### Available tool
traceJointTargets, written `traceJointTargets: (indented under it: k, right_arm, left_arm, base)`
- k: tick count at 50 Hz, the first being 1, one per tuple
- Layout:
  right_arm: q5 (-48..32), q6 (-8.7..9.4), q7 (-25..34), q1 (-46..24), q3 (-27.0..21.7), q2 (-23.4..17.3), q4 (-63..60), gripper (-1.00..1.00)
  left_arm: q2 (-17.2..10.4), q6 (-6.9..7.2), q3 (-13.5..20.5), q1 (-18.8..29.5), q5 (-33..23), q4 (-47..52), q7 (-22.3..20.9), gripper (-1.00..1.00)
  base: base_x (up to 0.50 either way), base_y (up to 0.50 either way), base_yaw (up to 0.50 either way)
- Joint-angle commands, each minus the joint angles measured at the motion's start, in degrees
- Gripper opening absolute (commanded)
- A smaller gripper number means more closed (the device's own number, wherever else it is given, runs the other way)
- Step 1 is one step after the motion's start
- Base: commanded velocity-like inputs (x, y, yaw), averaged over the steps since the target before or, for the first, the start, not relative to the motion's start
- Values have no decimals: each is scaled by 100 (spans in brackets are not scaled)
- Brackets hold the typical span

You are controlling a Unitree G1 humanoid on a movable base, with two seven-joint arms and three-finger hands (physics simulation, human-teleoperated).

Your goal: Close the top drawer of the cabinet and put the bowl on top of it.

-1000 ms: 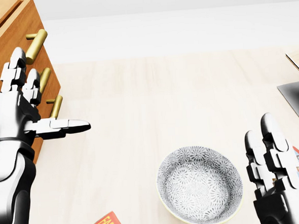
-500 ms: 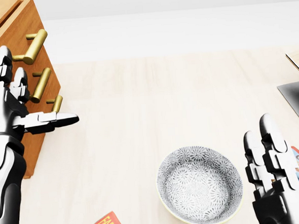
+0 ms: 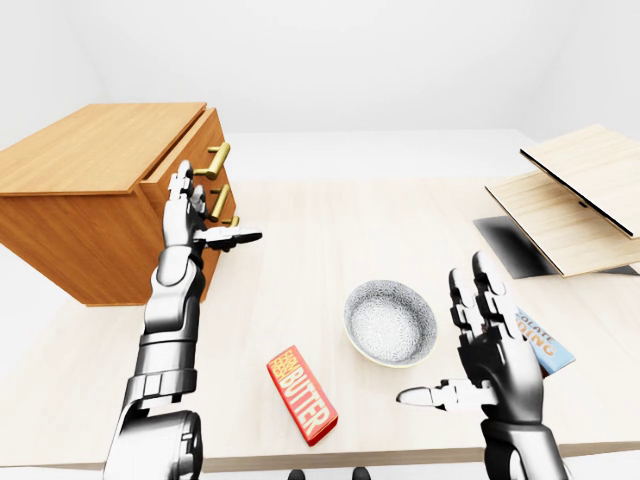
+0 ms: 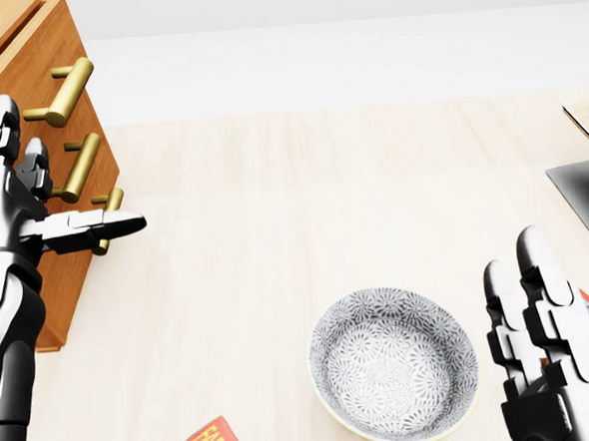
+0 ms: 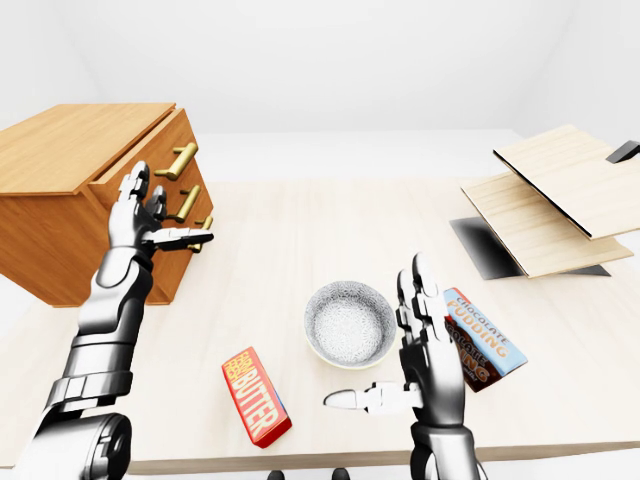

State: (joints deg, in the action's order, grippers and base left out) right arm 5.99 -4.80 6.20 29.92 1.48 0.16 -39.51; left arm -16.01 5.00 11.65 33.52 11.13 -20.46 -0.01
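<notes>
The cabinet [image 3: 95,195] sits at the counter's [image 3: 330,235] left edge, and its top drawer [image 5: 148,152] looks to stand a little proud of the two below, so the closing push is not yet done. The left hand [image 4: 9,213] is raised just beside the drawer faces, fingers [image 4: 2,118] spread wide and upright, thumb out, holding nothing. In the head view the top drawer's handle [image 4: 63,91] lies above and slightly right of those fingers. The palm would therefore have to rise before pushing leftward into the face.

The bowl [image 4: 393,364] rests near the counter's edge at the bottom of the view, well apart from the cabinet. The right hand [image 5: 430,350], which is much nearer, stands just beside it, also wide open and empty.
</notes>
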Motion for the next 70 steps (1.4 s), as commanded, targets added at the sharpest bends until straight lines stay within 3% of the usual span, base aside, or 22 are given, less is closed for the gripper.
traceJointTargets:
  k: [1, 70]
  right_arm:
    - [2, -20, -25, 74, 39, -27, -52, 100]
    - [-48, -20, -134, 116, 188, -128, 23, 100]
  left_arm:
    - [-121, 0, 27, 217, 26, -438, -6, 100]
    - [-750, 0, 358, 544, 705, -1430, 205, 100]
  base:
    - [0, 0, 0]
    - [0, 0, 0]
